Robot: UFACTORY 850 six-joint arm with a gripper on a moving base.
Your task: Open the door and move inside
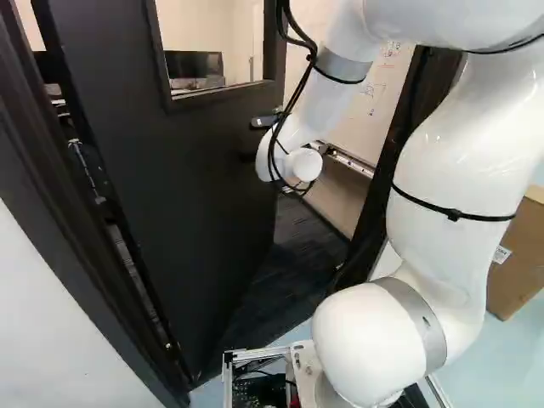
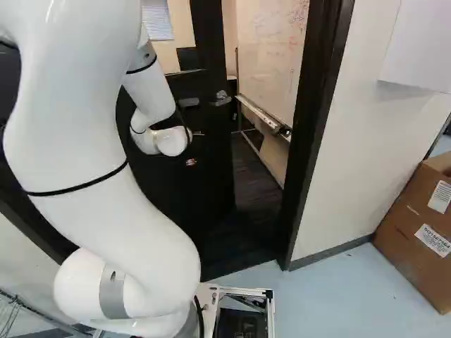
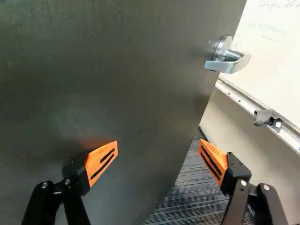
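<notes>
Open gap I could steer through between the door (image 1: 170, 178) and the right-hand frame (image 2: 310, 134), dark floor (image 2: 246, 183) leading inside, door panel blocking my left, handle (image 3: 220, 65) jutting near its free edge, whiteboard tray (image 3: 243, 101) bordering the right.

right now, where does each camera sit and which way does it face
Left base view: on the base, behind and left of the arm, facing ahead and slightly down at the dark door; arm right of middle.
Right base view: behind and right of the arm, facing likewise; arm left of middle.
Wrist view: on the wrist, facing along the open gripper to the door; both fingers show.
All share the door and whiteboard.
</notes>
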